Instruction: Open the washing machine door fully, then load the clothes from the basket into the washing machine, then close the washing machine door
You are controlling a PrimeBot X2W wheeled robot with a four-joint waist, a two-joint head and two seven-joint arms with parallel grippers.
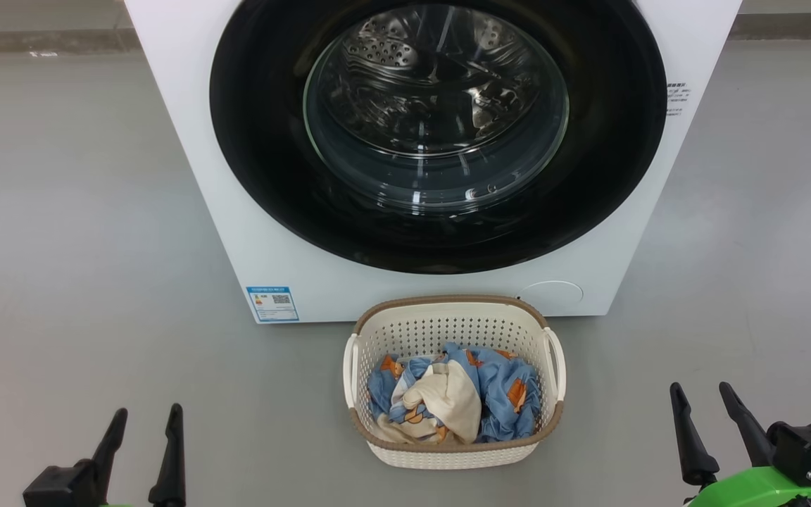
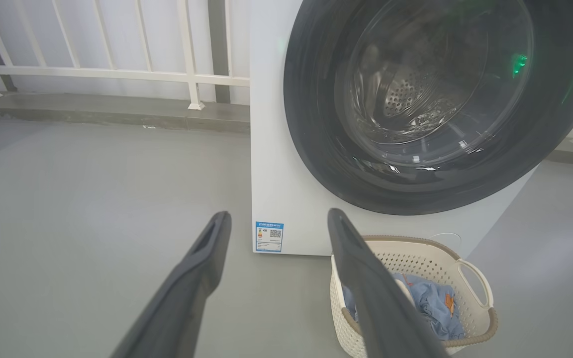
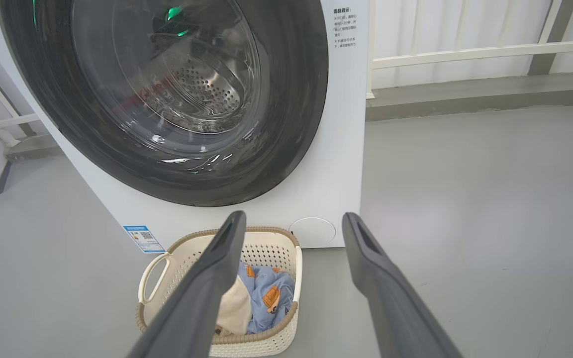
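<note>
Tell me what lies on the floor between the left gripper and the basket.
Nothing: only bare grey floor lies between the left gripper and the basket, seen in the head view.

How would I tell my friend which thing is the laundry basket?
Find the big white washing machine with the round black door. On the grey floor right in front of it sits the basket: cream, full of little holes, brown-rimmed, with blue and cream clothes inside.

Soft, even daylight fills the scene; the matte grey floor (image 1: 60, 211) carries only faint shadows. White glints and green reflections sit on the round, glossy black-rimmed glass washing machine door (image 2: 416, 99). Both wrist views stretch its circle toward their edges.
</note>
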